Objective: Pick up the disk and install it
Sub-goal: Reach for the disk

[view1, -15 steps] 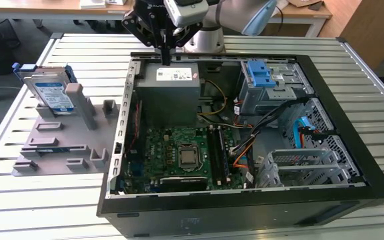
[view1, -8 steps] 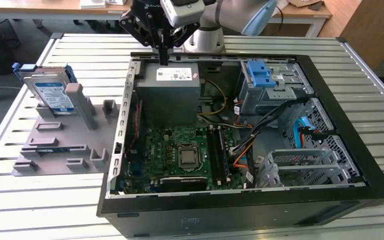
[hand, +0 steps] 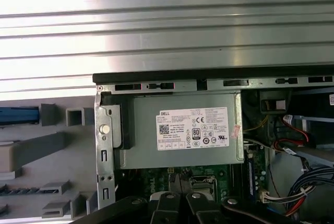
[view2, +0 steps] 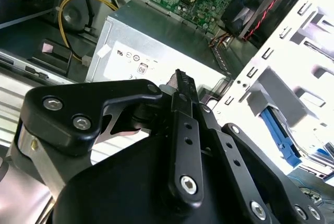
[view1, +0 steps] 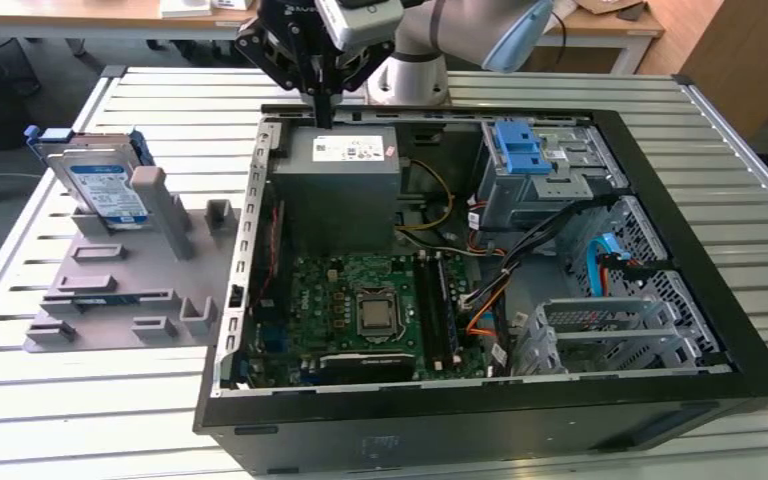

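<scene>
The disk (view1: 101, 185) is not in my grasp. The hand (view1: 320, 115) has its fingers drawn together on nothing and hangs tip-down just above the far edge of the grey power supply (view1: 337, 185) inside the open computer case (view1: 491, 430). In the first wrist view the supply's white sticker lies straight ahead of the hand, so I read the hand as centred over that box.

The disk stands on edge in a grey holder (view1: 117, 290) on the table (view1: 37, 420). It is outside the case, to the exterior view's left of the power supply and well apart from it, with the case's side wall between the two. Its labelled face is turned toward the exterior camera, and it has blue rails along its sides.

I judge the step in hand to be the reach for the pick. To do it well I'd carry the hand high enough over the power supply to clear the case wall and spread the fingers before coming down. I'd then close squarely on the disk's flat faces near its upper edge, so it lifts straight out of the holder without dragging on the posts.
</scene>
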`<action>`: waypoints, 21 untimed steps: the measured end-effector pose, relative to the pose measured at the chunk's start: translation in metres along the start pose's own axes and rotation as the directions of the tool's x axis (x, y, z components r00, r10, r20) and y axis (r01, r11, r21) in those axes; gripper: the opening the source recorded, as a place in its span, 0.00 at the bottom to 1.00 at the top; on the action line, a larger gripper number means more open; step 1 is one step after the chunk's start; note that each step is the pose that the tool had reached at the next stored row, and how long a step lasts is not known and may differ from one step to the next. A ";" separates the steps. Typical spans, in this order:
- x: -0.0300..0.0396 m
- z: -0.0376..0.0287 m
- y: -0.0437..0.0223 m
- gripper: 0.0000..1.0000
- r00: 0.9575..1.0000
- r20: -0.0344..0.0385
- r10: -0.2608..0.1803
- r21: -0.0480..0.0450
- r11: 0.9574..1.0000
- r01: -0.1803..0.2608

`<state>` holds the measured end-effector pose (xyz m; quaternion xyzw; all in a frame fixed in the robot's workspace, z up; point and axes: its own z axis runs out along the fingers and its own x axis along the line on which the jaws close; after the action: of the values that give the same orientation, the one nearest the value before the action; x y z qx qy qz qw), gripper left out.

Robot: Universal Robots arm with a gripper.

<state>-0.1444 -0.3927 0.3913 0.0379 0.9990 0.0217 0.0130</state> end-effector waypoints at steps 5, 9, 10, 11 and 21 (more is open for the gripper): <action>0.0035 0.0000 0.0006 0.11 1.000 0.000 0.000 0.000 1.000 0.000; 0.0070 0.0001 0.0005 0.11 1.000 -0.001 0.000 0.002 1.000 0.000; 0.0072 0.0001 0.0005 0.11 1.000 -0.002 0.000 0.002 1.000 0.000; 0.0077 0.0001 0.0006 0.11 1.000 -0.003 0.000 0.002 1.000 0.000; 0.0188 0.0004 0.0052 0.11 1.000 -0.005 -0.001 0.003 1.000 0.001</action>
<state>-0.1628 -0.3861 0.3907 0.0373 0.9990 0.0205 0.0104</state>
